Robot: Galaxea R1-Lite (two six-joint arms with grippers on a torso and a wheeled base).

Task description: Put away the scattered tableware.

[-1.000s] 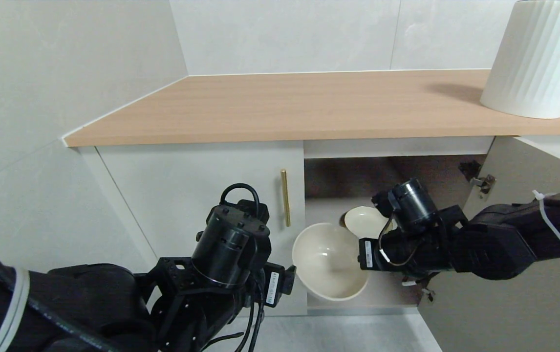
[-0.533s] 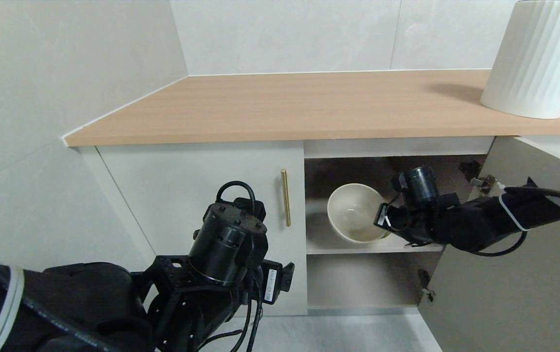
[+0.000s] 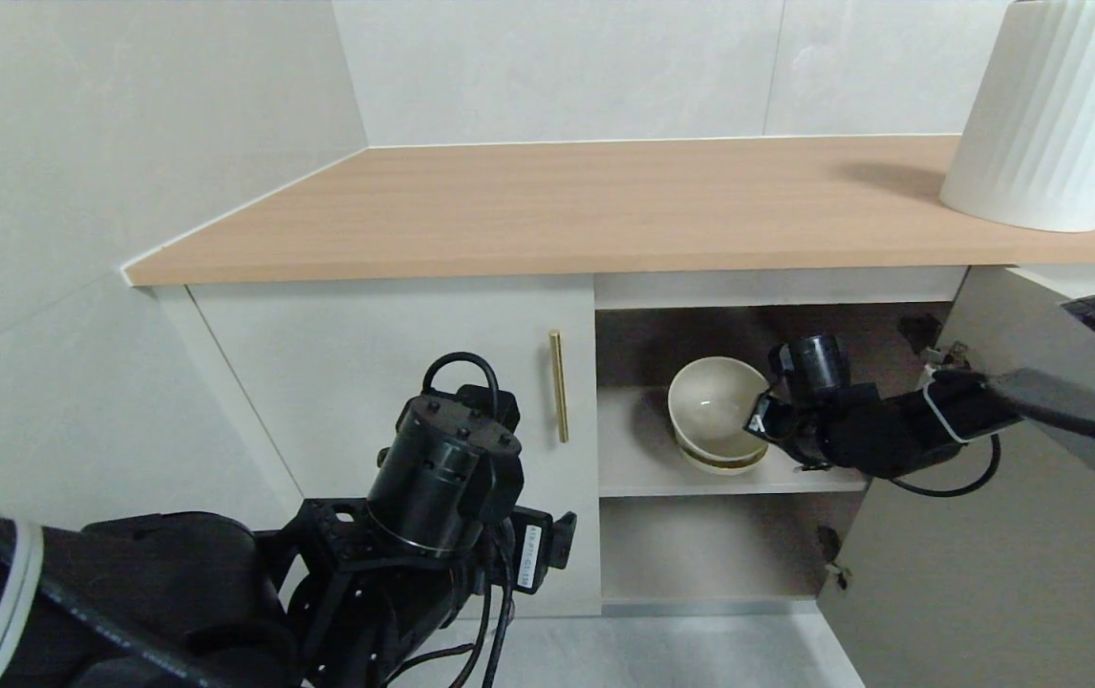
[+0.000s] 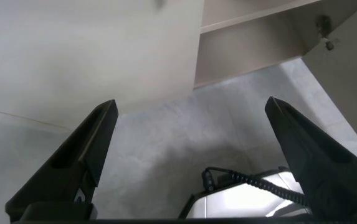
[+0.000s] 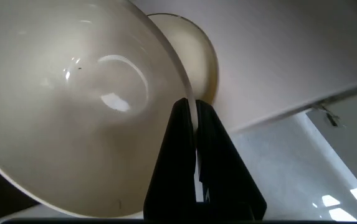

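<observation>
Open cabinet, upper shelf (image 3: 633, 463): mid-shelf we log the cream bowl (image 3: 710, 406) tilted over a second bowl (image 3: 718, 462), contact unclear. Right gripper (image 3: 763, 421) fingers clamp its rim; release remains, we judge. Left gripper (image 4: 190, 107) fingers spread, empty.

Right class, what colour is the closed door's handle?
The handle is gold, clearest in the head view.

Home kitchen: wood countertop (image 3: 605, 205), tiled wall (image 3: 557, 67), white base cabinet (image 3: 366, 382) (brass handle (image 3: 556, 386)), bowls (image 3: 712, 413) on shelf (image 3: 633, 470).
</observation>
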